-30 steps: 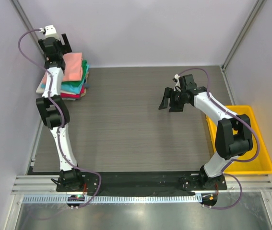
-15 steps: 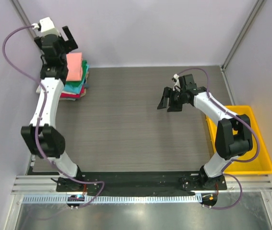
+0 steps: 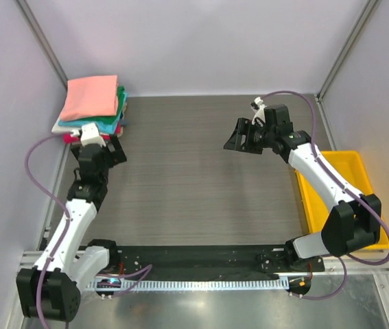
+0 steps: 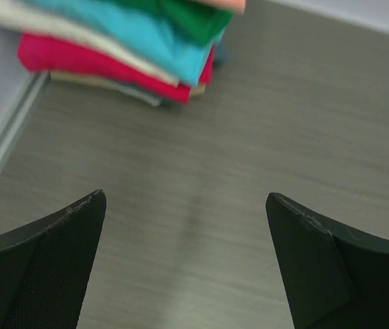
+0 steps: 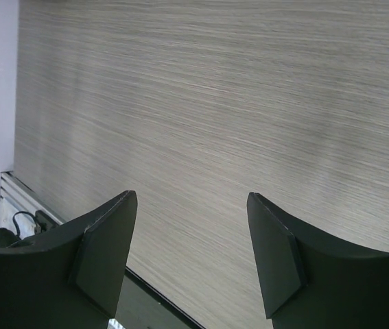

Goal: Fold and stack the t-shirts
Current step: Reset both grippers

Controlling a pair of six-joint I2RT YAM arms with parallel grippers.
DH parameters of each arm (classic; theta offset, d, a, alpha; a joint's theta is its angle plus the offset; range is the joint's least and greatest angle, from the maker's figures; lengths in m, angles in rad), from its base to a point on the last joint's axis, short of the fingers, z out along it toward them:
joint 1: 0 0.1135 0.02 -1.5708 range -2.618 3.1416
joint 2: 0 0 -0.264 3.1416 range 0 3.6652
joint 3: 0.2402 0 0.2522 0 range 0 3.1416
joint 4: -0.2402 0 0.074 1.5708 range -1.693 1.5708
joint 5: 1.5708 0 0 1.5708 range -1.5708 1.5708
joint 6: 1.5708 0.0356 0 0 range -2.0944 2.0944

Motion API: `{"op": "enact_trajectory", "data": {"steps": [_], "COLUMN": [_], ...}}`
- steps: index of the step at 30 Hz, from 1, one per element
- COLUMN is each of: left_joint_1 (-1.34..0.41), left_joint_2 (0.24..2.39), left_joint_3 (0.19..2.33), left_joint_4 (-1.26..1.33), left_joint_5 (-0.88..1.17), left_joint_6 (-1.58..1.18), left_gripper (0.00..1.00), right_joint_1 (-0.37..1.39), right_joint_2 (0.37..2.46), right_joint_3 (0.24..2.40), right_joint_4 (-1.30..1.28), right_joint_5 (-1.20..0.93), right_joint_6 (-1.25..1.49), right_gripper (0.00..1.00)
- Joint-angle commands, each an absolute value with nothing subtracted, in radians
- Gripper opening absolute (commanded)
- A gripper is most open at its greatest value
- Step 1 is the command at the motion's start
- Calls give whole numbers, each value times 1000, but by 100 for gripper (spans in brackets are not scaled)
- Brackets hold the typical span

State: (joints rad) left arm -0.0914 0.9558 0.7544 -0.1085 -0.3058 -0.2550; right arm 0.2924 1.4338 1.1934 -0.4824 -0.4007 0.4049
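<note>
Since the earlier frame the left arm had swung down off the pile and folded back toward its base, while the right arm had lifted its claw a little. The counter [image 3: 194,192] lay bare between the two claws, with no loose shirt showing on it in any view. The yellow bin [image 3: 350,161] sat behind the right claw [image 3: 238,141], toward that arm's own side, and what could be seen of its floor held no cloth, though the arm hid part of it. The stack of t-shirts [image 3: 91,110] stood just ahead of the left claw [image 3: 116,149] and a little to its left, tucked into the far corner. It was squared fairly well, with the salmon-pink shirt [image 3: 92,96] lying flat on top of the green, teal, cream and red folds.

By that showing the task looked finished or very nearly so: every shirt in view was folded and piled, and only pulling clear seemed left. The left claw was spread wide and held nothing, apart from the pile, and the right claw was also wide and held nothing. Room was tight only at the corner, where the side wall hemmed the stack beyond the left claw, so any retreat was safest toward the open middle
</note>
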Motion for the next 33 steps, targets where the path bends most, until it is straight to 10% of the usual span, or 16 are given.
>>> {"op": "enact_trajectory", "data": {"steps": [1, 25, 33], "left_joint_1": [-91, -18, -18], "left_joint_2": [891, 1518, 1488], "left_joint_3": [588, 206, 310], "left_joint_4": [11, 1286, 1008], "left_joint_5": [-298, -195, -112], "left_joint_6": [-215, -143, -110], "left_gripper": [100, 100, 100], "right_joint_1": [305, 307, 308], "right_joint_2": [1376, 1221, 1223], "right_joint_3": [1169, 1022, 997], "right_joint_4": [-410, -334, -295], "right_joint_5": [-423, -348, -328], "right_joint_6": [431, 486, 500], "right_gripper": [72, 73, 73]}}
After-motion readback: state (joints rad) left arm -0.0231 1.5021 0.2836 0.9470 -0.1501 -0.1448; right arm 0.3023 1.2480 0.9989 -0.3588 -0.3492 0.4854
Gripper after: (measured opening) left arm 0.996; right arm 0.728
